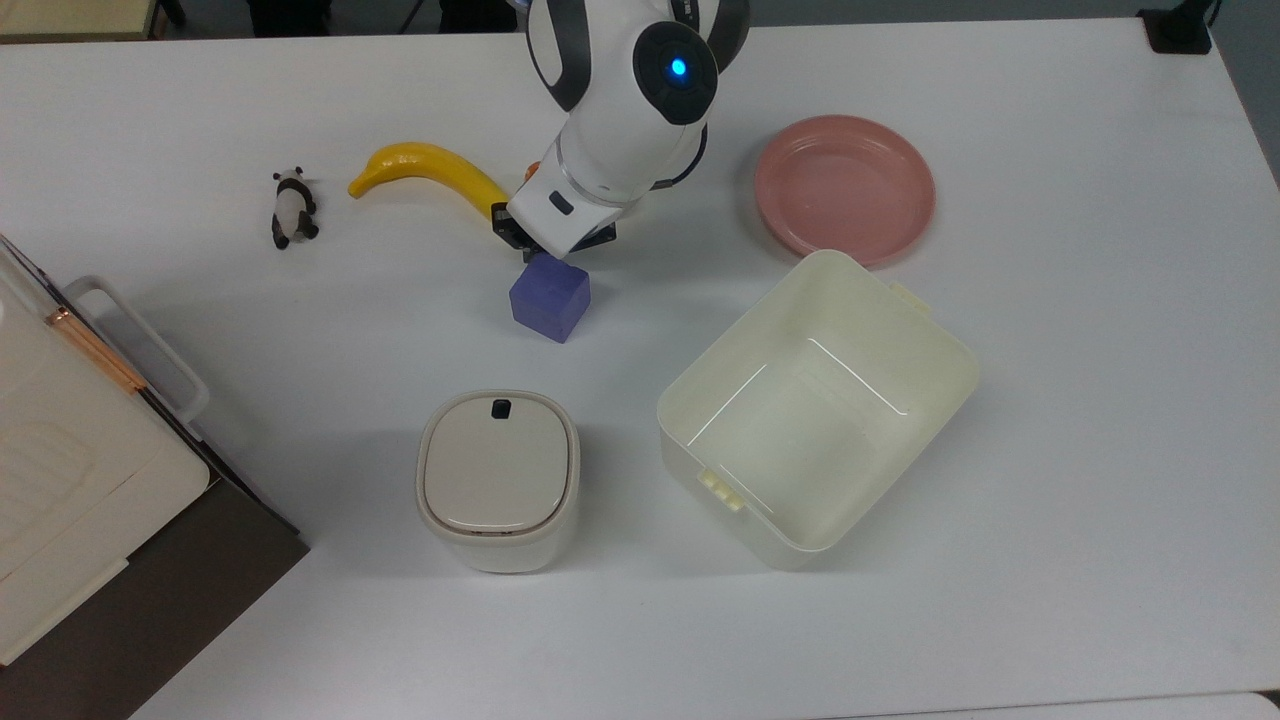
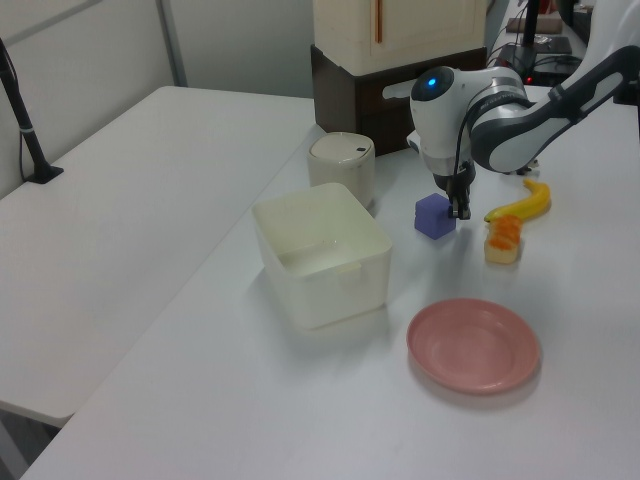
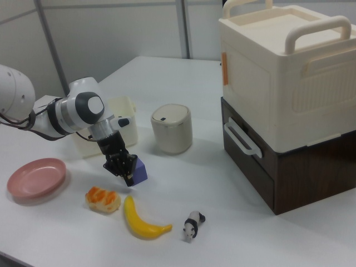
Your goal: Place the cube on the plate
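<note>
Gripper (image 1: 545, 243) is sitting at the cube (image 1: 550, 298) in the top view, fingers shut just past its far edge; one plate (image 1: 845, 188) is lying well apart, at the top view's right. One banana (image 1: 428, 170), one panda figure (image 1: 291, 207), one tub (image 1: 815, 408) and one lidded bin (image 1: 497, 479) are counted. In the left view the cube (image 2: 435, 216) is resting on the table at the gripper (image 2: 458, 207), beside one sushi piece (image 2: 503, 240). In the right view the gripper (image 3: 123, 166) is right beside the cube (image 3: 138, 171).
</note>
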{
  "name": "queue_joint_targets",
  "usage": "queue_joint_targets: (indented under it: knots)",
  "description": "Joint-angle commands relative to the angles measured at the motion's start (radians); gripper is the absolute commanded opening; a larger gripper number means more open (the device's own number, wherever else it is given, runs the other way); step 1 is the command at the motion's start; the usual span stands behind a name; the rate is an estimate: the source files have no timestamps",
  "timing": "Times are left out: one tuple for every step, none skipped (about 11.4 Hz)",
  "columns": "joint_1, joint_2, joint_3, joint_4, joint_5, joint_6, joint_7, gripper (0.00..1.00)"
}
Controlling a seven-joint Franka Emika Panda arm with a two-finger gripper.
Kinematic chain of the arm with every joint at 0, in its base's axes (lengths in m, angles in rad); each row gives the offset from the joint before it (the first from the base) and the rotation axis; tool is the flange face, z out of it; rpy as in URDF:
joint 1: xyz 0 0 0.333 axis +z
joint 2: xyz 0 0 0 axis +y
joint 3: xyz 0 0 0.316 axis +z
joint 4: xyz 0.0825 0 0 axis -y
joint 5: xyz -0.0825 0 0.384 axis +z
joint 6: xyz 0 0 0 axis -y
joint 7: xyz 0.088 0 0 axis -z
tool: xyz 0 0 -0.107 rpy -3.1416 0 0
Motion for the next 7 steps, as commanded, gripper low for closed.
queue_joint_targets:
  knots:
    - [-0.003, -0.019, 0.004, -0.005, -0.016, 0.024, 0.025, 0.00]
    - [-0.001, -0.033, 0.007, -0.004, -0.014, 0.015, 0.025, 0.00]
    - [-0.003, -0.048, 0.007, -0.001, -0.010, 0.010, 0.025, 0.00]
    - [-0.003, -0.059, 0.007, 0.002, -0.010, 0.000, 0.017, 0.25]
    - [-0.004, -0.062, 0.007, 0.016, -0.007, -0.007, 0.014, 0.56]
    - [-0.004, -0.061, 0.007, 0.025, -0.007, -0.011, 0.013, 0.79]
    - [-0.010, -0.058, 0.007, 0.041, -0.007, -0.011, 0.013, 1.00]
